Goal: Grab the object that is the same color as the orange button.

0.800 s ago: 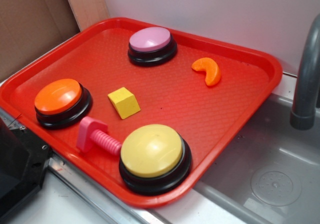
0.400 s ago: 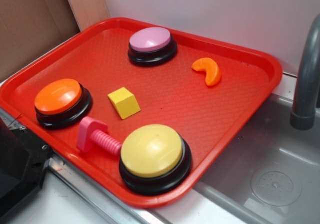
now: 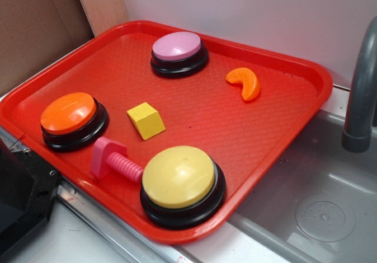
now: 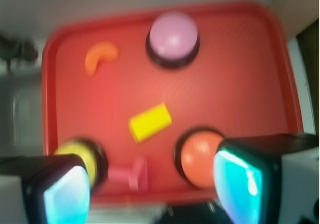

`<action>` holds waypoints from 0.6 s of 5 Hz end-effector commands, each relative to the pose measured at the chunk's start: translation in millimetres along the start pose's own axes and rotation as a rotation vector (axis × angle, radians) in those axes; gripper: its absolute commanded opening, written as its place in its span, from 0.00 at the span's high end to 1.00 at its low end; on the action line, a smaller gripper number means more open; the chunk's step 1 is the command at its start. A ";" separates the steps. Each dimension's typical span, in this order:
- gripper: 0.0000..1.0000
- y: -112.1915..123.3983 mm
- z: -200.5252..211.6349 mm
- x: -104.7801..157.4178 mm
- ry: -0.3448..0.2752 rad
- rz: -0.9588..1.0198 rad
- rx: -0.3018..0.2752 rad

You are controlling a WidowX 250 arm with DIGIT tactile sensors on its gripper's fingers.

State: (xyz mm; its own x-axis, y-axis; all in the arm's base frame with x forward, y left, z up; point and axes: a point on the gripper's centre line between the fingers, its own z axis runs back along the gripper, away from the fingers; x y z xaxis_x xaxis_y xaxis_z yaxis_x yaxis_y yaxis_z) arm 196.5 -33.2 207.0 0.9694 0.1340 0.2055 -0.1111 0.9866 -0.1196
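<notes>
The small glossy orange crescent-shaped plastic toy [image 3: 244, 82] lies flat on the red plastic tray [image 3: 283, 139], upper right of centre in the exterior view, with bare tray all round it. It matches the large round orange-topped push button on a black base [image 3: 72, 119], which sits far off at the left edge. From the wrist view, blurred as it is, the crescent [image 4: 100, 56] shows in the upper left, and the gripper [image 4: 152, 186] hangs well short of it, its jaws spread wide, nothing between them.

I'd say the reach is only starting. To do it well, the gripper should come over the crescent, turn so the fingers close across the narrow width of the curve rather than end to end, and drop straight down; that slick shell looks ready to squirt out of a skewed pinch.

Room is kind here. The pink-topped button [image 3: 178, 53] stands near on the left but clear of the toy. The tray's raised rim runs just behind the toy, so a finger lands close to it. The yellow block [image 3: 145, 120], the pink plastic bolt [image 3: 113, 160] and the yellow-topped button [image 3: 182, 183] lie well apart, lower in the frame. The grey faucet pipe [image 3: 360, 86] rises at the far right, beyond the tray.
</notes>
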 end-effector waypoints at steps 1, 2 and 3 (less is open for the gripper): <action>0.00 -32.1 -68.7 58.5 -0.171 0.109 0.096; 0.00 -50.0 -104.8 72.5 -0.173 0.203 0.108; 0.00 -62.8 -134.4 80.3 -0.173 0.322 0.109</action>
State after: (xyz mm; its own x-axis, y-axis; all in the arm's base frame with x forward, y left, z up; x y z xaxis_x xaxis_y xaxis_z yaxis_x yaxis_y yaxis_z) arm 300.1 -98.4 79.0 0.8486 0.4413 0.2918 -0.4458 0.8935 -0.0548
